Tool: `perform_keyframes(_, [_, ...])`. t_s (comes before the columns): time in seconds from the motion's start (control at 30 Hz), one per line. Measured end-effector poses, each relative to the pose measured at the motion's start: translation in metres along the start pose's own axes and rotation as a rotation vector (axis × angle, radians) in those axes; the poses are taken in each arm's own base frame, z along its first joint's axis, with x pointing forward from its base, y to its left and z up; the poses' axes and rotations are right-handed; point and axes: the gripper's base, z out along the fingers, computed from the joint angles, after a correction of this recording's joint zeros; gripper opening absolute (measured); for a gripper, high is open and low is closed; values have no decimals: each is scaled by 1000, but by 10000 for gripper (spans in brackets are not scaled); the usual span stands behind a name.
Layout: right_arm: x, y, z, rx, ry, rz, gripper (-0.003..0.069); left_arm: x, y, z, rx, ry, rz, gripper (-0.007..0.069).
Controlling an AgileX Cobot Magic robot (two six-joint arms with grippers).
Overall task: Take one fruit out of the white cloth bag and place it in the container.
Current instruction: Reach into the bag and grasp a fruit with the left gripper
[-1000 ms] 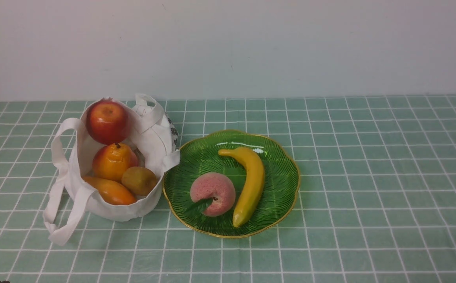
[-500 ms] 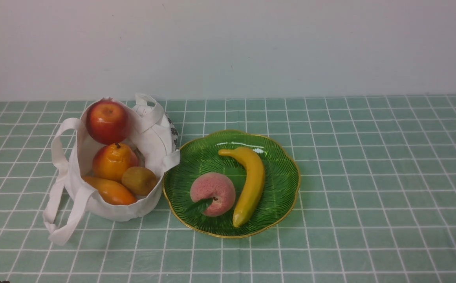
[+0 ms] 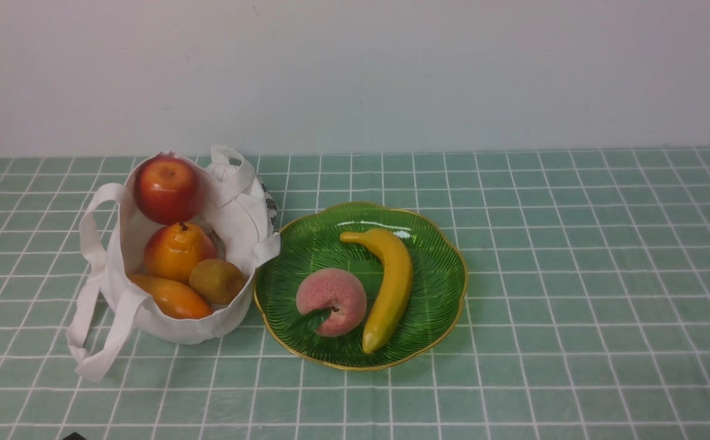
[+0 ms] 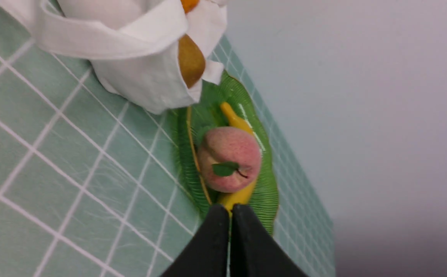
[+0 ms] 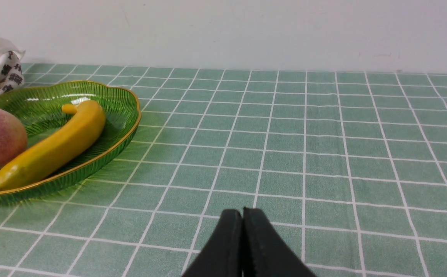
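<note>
The white cloth bag (image 3: 232, 208) stands open at the table's left, its strap handles hanging outward. Inside it, the pear-shaped orange-yellow fruit (image 3: 177, 250) with a red blush sits in the middle, stem up. Right beside the bag lies the green glass plate (image 3: 440, 269) with a gold rim. My left gripper (image 4: 230, 209) is shut and holds nothing; it hangs low in front of the bag (image 4: 142, 73) and the plate (image 4: 263, 192). Only a dark tip (image 3: 76, 436) of it shows in the front view. My right gripper (image 5: 242, 213) is shut and holds nothing, above the cloth to the right of the plate (image 5: 119, 104).
The bag also holds a red apple (image 3: 166, 188), an elongated orange fruit (image 3: 174, 297) and a brownish-green fruit (image 3: 216, 280). On the plate lie a pink peach (image 3: 331, 302) and a yellow banana (image 3: 391, 284). A green checked cloth (image 3: 575, 275) covers the table; a pale wall stands behind.
The dark tip of my left gripper has shifted right along the front view's bottom edge. Bag, fruit and plate have not moved.
</note>
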Motion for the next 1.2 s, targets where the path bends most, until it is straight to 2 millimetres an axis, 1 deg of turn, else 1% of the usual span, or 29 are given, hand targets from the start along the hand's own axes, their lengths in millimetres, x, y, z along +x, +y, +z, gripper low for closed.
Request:
perform_keyframes(0.2, [0,0,0,0,0,0,-15,-2,-4,0,43,-19,-37,-8])
perform_keyframes(0.27, [0,0,0,0,0,0,-15,-4,-12,-3,71,-22,-16,-8])
perform_keyframes(0.3, [0,0,0,0,0,0,-15,-6,-18,-5,90,-26,10,-8])
perform_keyframes(0.33, [0,0,0,0,0,0,-15,-11,-37,-10,124,-26,67,-8])
perform_keyframes(0.37, [0,0,0,0,0,0,-15,-12,-39,-10,126,-24,74,-8])
perform_keyframes(0.43, [0,0,0,0,0,0,-15,-17,-60,-12,130,13,150,-8])
perform_keyframes(0.47, [0,0,0,0,0,0,-15,-18,-74,-11,109,86,216,-8])
perform_keyframes(0.5, [0,0,0,0,0,0,-15,-20,-84,-9,86,147,266,-8])
perform_keyframes(0.57, [0,0,0,0,0,0,-15,-22,-98,-1,27,277,360,-8])
perform_keyframes(0.6, [0,0,0,0,0,0,-15,-23,-101,2,11,308,374,-8])
perform_keyframes(0.63, [0,0,0,0,0,0,-15,-27,-108,12,-50,417,443,-8])
perform_keyframes(0.7, [0,0,0,0,0,0,-15,-34,-116,30,-155,601,538,-8])
perform_keyframes(0.73, [0,0,0,0,0,0,-15,-37,-117,37,-183,633,556,-8])
perform_keyframes(0.77, [0,0,0,0,0,0,-15,-43,-119,49,-237,708,597,-8])
perform_keyframes(0.83, [0,0,0,0,0,0,-15,-56,-121,74,-320,797,659,-8])
perform_keyframes(0.97, [0,0,0,0,0,0,-15,-75,-129,115,-394,859,729,-8])
perform_keyframes(1.0, [0,0,0,0,0,0,-15,-80,-135,131,-404,874,761,-8])
perform_keyframes(1.1, [0,0,0,0,0,0,-15,-83,-139,154,-432,907,814,-8])
perform_keyframes(1.13, [0,0,0,0,0,0,-15,-83,-142,169,-451,917,851,-8])
perform_keyframes(1.2, [0,0,0,0,0,0,-15,-84,-147,182,-478,909,891,-8])
